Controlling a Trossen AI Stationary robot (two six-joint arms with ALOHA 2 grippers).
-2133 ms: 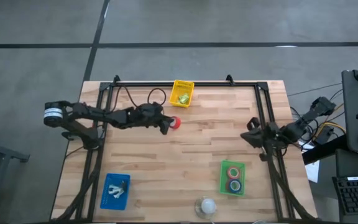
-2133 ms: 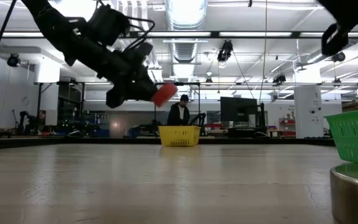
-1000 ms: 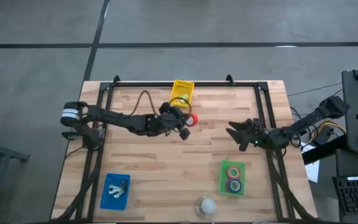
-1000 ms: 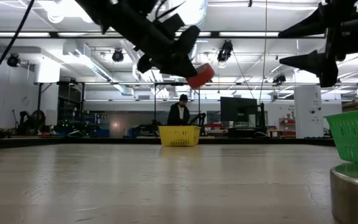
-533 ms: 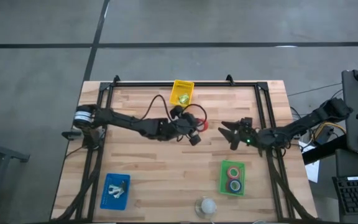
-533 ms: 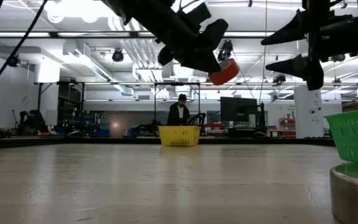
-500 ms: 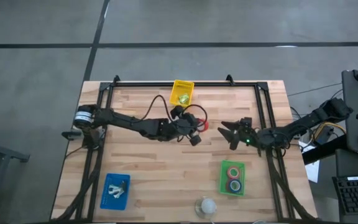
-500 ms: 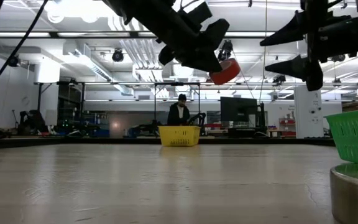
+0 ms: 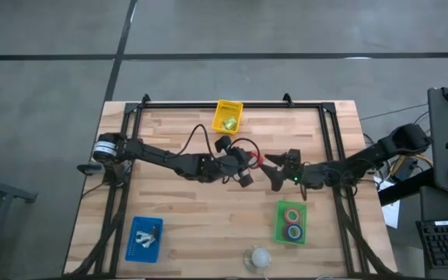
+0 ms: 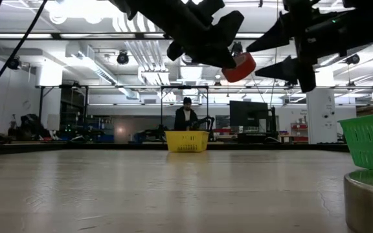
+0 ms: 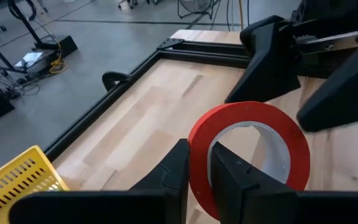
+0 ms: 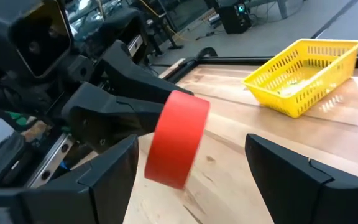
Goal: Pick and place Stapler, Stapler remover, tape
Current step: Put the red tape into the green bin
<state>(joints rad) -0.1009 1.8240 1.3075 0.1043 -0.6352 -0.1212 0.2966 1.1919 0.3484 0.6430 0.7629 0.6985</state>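
Note:
A red tape roll [image 10: 239,66] hangs high above the table's middle, with my left gripper [image 9: 249,162] shut on it. My right gripper [image 9: 271,173] reaches in from the table's right, open. Its two fingers stand on either side of the roll [image 12: 178,137] without touching it. More tape rolls, red and blue, lie in the green basket [image 9: 290,208]. Pale small things lie in the blue tray [image 9: 134,247], and a yellow-green thing lies in the yellow basket [image 9: 230,105]. Which of these is the stapler or the stapler remover, I cannot tell. My left gripper pinches the red roll's wall [image 11: 199,144] between its two fingers, one finger inside the ring and one outside. The fingers come from the table's left, about level. The roll stands on edge beyond the fingertips, lifted clear of the table.
A white ball-like object [image 9: 259,257] sits on a metal cylinder [image 10: 368,200] at the near edge, beside the green basket [image 10: 371,139]. A black frame rail [image 9: 232,103] runs round the table. A person [image 10: 186,116] stands in the room far behind the yellow basket [image 10: 187,141].
My left gripper has carried the red roll toward the table's right, a little higher, with the roll staying clear of the table. My right gripper has reached toward the table's left, toward the roll, and has opened. The two now meet over the middle.

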